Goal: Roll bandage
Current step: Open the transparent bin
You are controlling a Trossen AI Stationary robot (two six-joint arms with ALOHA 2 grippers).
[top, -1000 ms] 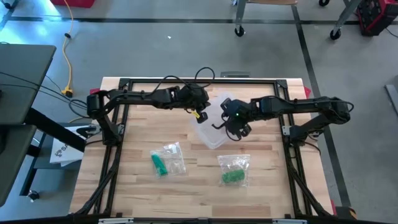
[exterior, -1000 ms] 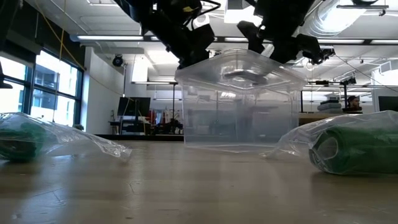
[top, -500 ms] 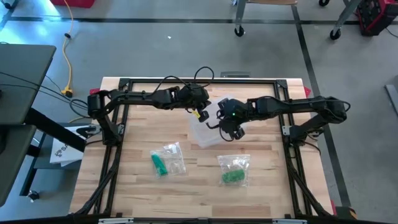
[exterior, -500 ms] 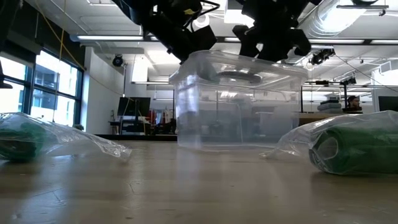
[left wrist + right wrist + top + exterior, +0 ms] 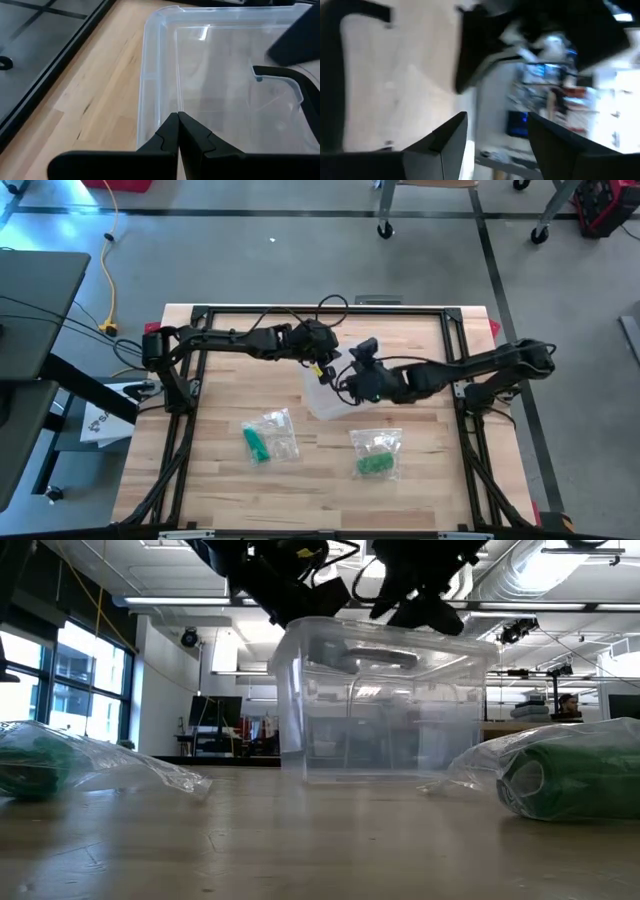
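The wooden table (image 5: 220,480), pale and planked inside a black frame, carries everything seen. A clear plastic bin (image 5: 385,705), rectangular with rounded corners and glossy walls, stands near the middle, directly beneath both grippers. The left gripper (image 5: 322,360) is placed over the bin's rim (image 5: 150,75), its fingers (image 5: 172,132) pressed together and shut, with nothing seen between them. The right gripper (image 5: 352,378) is held over the bin's opening, just beside the left one, its fingers (image 5: 445,137) spread apart and empty.

The bandages are found well apart from both grippers, toward the table's front edge. One green roll is sealed in a crinkled transparent bag (image 5: 268,436) on the left gripper's side; a second green roll lies in a similar bag (image 5: 377,453) below the right gripper's side. Both bags rest flat on the wood, untouched.
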